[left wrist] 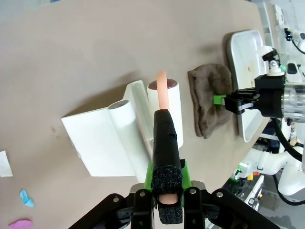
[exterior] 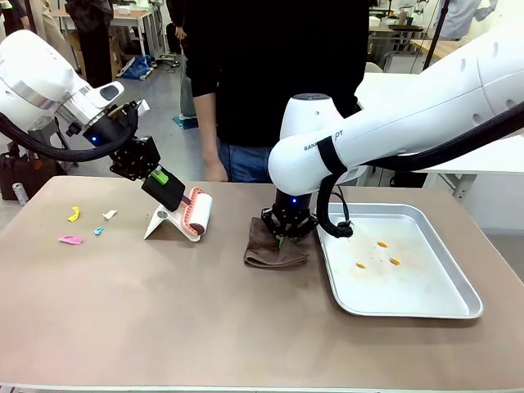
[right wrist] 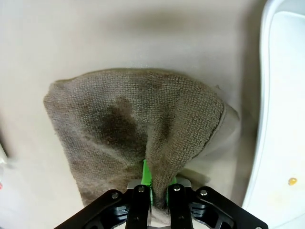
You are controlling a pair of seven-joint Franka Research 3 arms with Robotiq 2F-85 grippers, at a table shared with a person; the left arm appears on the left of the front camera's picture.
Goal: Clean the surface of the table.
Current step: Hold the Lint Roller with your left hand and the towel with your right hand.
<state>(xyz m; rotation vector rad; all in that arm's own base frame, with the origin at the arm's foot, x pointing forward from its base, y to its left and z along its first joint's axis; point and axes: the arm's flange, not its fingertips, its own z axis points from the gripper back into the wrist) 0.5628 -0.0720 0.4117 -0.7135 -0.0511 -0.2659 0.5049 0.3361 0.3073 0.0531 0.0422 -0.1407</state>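
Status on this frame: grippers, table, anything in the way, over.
Left gripper shut on lint roller handle. Right gripper shut on brown cloth, on table. Paper scraps lie left of roller; tray beside cloth.

Right tool [right wrist: 151, 183] tips pinching cloth [right wrist: 109, 119]

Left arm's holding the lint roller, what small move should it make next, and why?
Probably lift the lint roller off its white holder and carry it toward the paper scraps: the left end effector is shut on the handle, the roller rests against the holder, and scraps litter the table.
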